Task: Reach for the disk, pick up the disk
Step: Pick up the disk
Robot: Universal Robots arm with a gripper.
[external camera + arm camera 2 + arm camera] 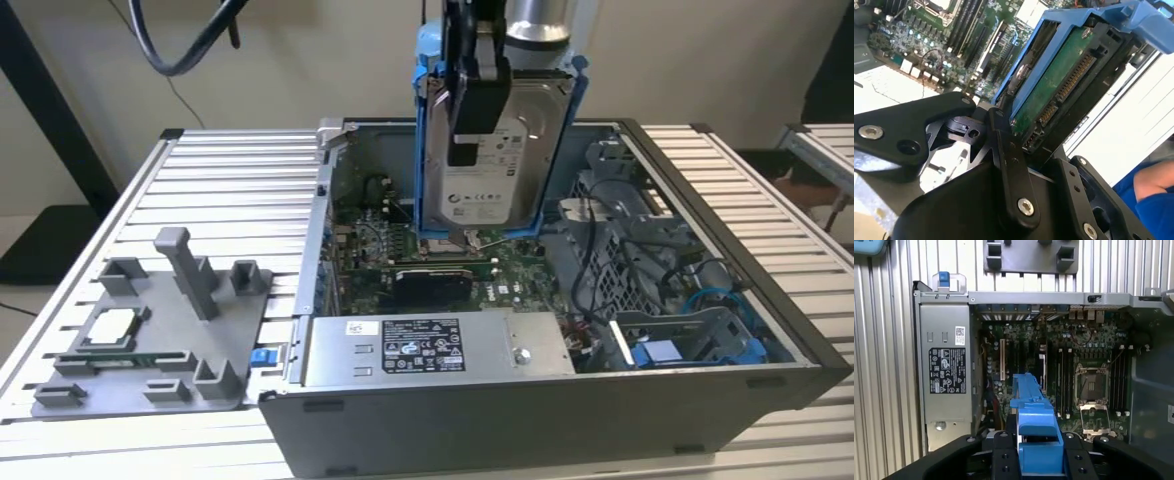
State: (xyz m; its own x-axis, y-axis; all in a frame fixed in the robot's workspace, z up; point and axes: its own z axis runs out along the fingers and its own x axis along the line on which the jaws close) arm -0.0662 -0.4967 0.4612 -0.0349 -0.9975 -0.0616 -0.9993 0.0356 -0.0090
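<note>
The disk (491, 150) hangs upright above the open computer case (561, 400), lifted clear of the motherboard (427, 265). It is a flat silver-grey hard drive with a white label printed in dark type on its lower half, framed along both long edges by a bright blue plastic bracket (430, 120). The gripper (470, 120) is clenched on the disk, its black fingers (475, 110) pressed against the labelled face near the top. In the second wrist view the disk (1064, 85) shows its green circuit-board underside and a row of gold connector contacts, with the blue bracket (1134, 20) running along its edges and the black finger links (1009, 165) closed against it. In the first wrist view the bracket (1035, 430) is seen edge-on, standing up between the black gripper parts.

Going across the exterior view from its left: a grey plastic fixture plate (154, 345) lies on the slatted aluminium table (227, 200), carrying upright posts and a small square silver chip (107, 328). Just beside it stands the case, with a silver power supply (434, 345) along its near wall. Directly beneath the disk lies the motherboard with its processor socket (430, 285). Further toward the exterior view's right, grey cables (627, 230) tangle inside the case, and a blue plastic caddy (694, 345) sits among them near the corner. A blue-sleeved arm (1151, 192) of a person appears in the second wrist view.
</note>
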